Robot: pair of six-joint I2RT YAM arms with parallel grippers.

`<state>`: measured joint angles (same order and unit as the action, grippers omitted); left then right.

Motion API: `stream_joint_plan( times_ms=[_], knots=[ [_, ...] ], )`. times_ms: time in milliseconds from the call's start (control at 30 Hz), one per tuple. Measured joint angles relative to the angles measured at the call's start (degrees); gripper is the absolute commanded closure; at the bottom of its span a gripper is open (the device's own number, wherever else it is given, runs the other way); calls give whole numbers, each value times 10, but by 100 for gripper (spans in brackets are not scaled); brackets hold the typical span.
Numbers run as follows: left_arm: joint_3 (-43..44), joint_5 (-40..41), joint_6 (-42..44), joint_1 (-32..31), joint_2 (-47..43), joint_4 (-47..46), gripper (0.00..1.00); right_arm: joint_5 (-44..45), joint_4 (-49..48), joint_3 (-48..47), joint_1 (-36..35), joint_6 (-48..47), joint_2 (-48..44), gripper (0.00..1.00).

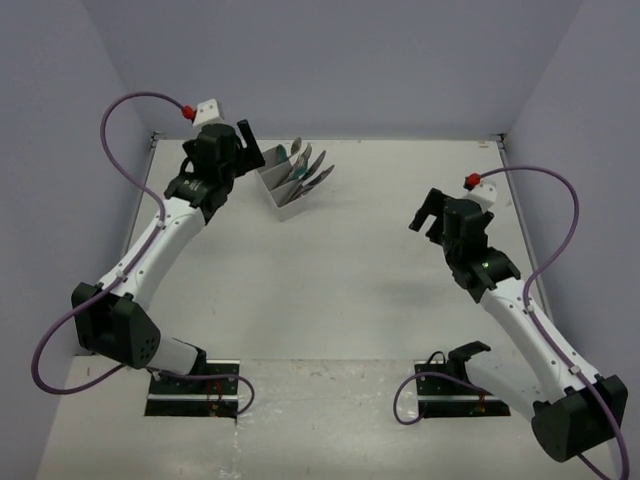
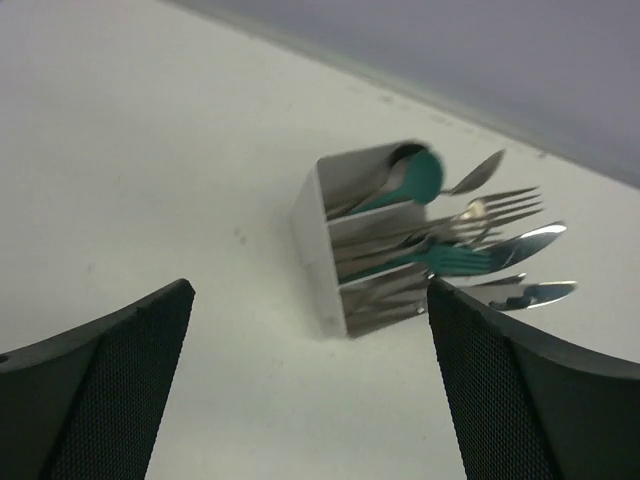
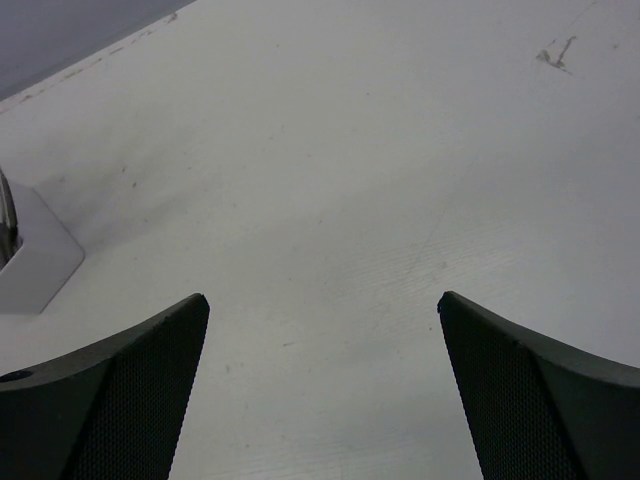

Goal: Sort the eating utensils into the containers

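Note:
The containers (image 1: 280, 190), a white three-compartment organiser, stand at the back of the table, left of centre. The eating utensils (image 1: 306, 168) lean out of them to the right. In the left wrist view the organiser (image 2: 312, 240) holds silver forks (image 2: 500, 205), a teal spoon (image 2: 422, 175), a teal fork (image 2: 455, 258) and knife blades (image 2: 535, 240). My left gripper (image 1: 243, 140) (image 2: 310, 290) hangs just left of the organiser, open, nothing between its fingers. My right gripper (image 1: 428, 212) (image 3: 323, 296) is open over bare table at mid right, far from the organiser.
Grey walls enclose the white table (image 1: 350, 280) on three sides. A corner of the organiser (image 3: 30, 260) shows at the left edge of the right wrist view. Both arm bases sit at the near edge.

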<state>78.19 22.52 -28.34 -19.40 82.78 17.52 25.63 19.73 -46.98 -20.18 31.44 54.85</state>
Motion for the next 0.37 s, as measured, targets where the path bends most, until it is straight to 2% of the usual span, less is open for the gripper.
stream_joint_plan(
  times_ms=[133, 267, 367],
  knots=[
    [-42, 36, -91, 2, 0, 112, 0, -31, 2, 6, 0, 15, -19, 1],
    [-111, 39, -144, 2, -11, 161, 0, -39, 2, 28, 0, 25, -56, 1],
    [-129, 38, -166, 2, -26, 176, 0, -37, 4, 35, 0, 29, -69, 1]
  ],
)
